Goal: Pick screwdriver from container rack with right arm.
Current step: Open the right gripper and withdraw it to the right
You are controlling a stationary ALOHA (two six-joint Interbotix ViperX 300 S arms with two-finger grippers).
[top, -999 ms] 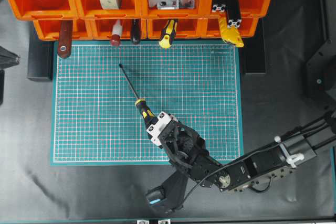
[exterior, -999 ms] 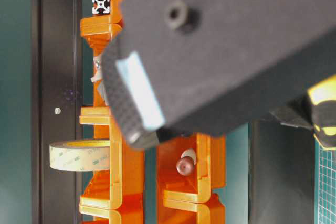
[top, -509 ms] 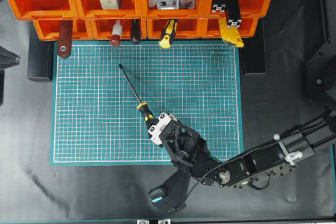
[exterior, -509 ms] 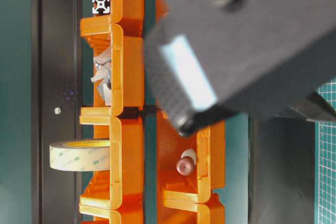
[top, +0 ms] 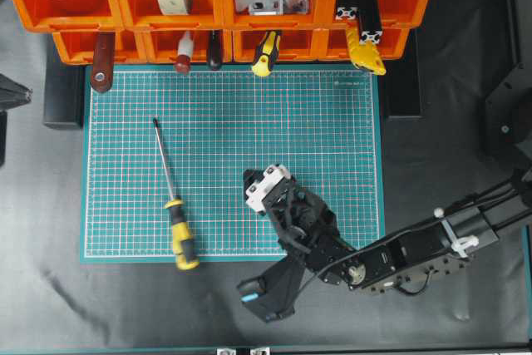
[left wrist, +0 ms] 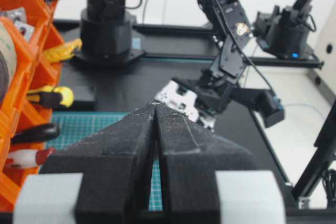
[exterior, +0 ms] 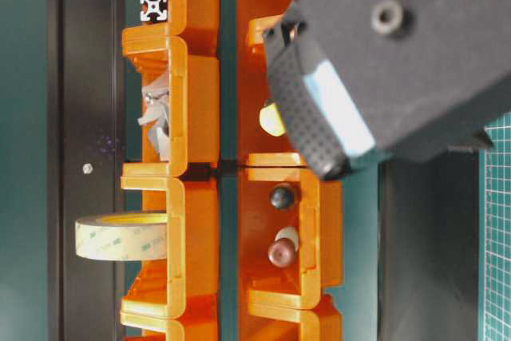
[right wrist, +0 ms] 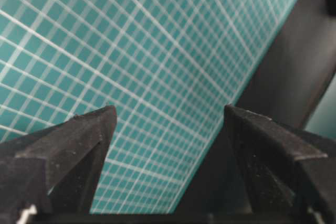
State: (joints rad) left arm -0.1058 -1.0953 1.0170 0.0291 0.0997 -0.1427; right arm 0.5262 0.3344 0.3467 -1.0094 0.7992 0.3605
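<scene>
Green cutting mat [top: 274, 114] fronts the container rack [top: 116, 10]; the screwdriver [top: 173, 201] lies near its left corner. Near the mat's middle, the right arm's gripper [right wrist: 165, 116] hangs spread, empty. Left gripper [left wrist: 156, 109] is pressed together.

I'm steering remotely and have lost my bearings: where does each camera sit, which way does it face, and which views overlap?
Overhead: straight down on green mat, screwdriver, right arm.
Table-level: low, sideways at container rack; right arm's body blocks it.
Left wrist: along shut left gripper toward right arm.
Right wrist: down past open right gripper at mat.
Shared: the rack shows in overhead, table-level and left wrist.
</scene>
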